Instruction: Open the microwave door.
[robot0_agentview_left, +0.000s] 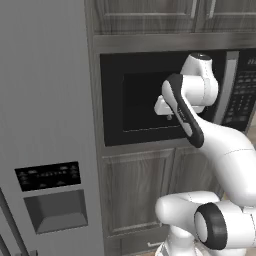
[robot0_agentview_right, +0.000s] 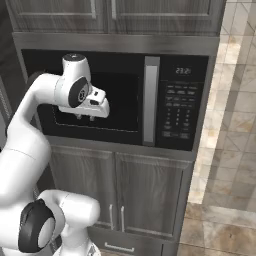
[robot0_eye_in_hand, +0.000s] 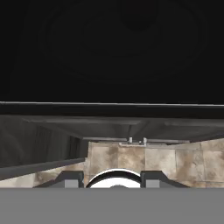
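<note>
The microwave door (robot0_agentview_right: 125, 102) is a glossy black panel with a dark window, and it lies flush with the oven front, closed. Its tall silver bar handle (robot0_agentview_right: 151, 100) runs along the door's right edge, beside the keypad; in the left base view the handle (robot0_agentview_left: 227, 90) shows past the arm's wrist. My gripper (robot0_agentview_right: 84, 118) hangs in front of the window, pointing down, well left of the handle and holding nothing. It also shows before the door (robot0_agentview_left: 135, 100) as the gripper (robot0_agentview_left: 170, 117). In the hand view the fingertips (robot0_eye_in_hand: 72, 178) stand apart, open, with the black door above.
A narrow black keypad panel (robot0_agentview_right: 181, 105) sits right of the handle. Grey wood-grain cabinet doors (robot0_agentview_right: 145, 195) are below the microwave, with more above. A tall grey fridge (robot0_agentview_left: 45, 100) with a dispenser stands to the left. Tiled wall and floor (robot0_agentview_right: 235, 150) lie to the right.
</note>
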